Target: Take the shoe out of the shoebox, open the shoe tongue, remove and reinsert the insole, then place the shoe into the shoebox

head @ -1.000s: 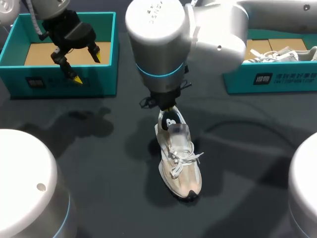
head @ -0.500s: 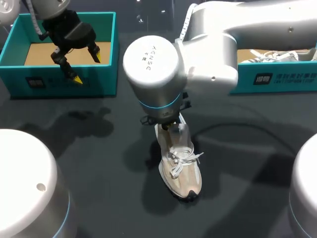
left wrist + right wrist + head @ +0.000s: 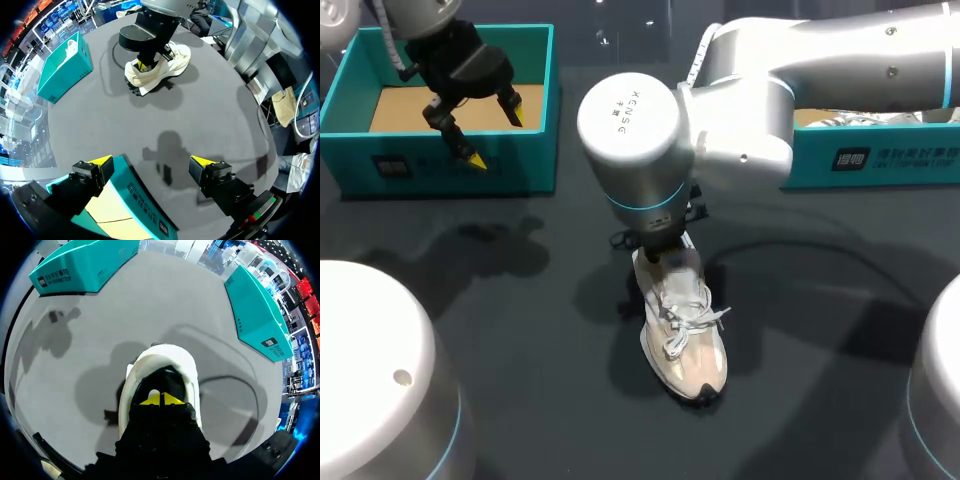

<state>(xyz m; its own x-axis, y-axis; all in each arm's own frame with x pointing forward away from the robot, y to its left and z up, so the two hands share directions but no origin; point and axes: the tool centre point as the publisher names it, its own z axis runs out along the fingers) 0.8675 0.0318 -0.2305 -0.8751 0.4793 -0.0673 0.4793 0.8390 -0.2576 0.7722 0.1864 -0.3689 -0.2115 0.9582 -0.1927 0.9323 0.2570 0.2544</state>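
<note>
Where shoe (image 3: 682, 335) lies: out of both boxes, upright on its sole mid-table (image 3: 520, 330), toe toward me, heel away, laces loose.
Right jaws: clenched, yellow tips (image 3: 171, 400) pressed together down inside the shoe's heel opening; whether they pinch the insole I cannot tell.
Right arm (image 3: 790, 70): comes in from my right, wrist straight above the heel.
Left jaws: released, grasping nothing, tips wide apart.
Left jaws, place: hanging over the front wall of the left box (image 3: 450, 165), one tip above its brown floor, the other above the table just outside.
Right box (image 3: 880, 160): teal like the left, at my far right, well apart from the shoe.
</note>
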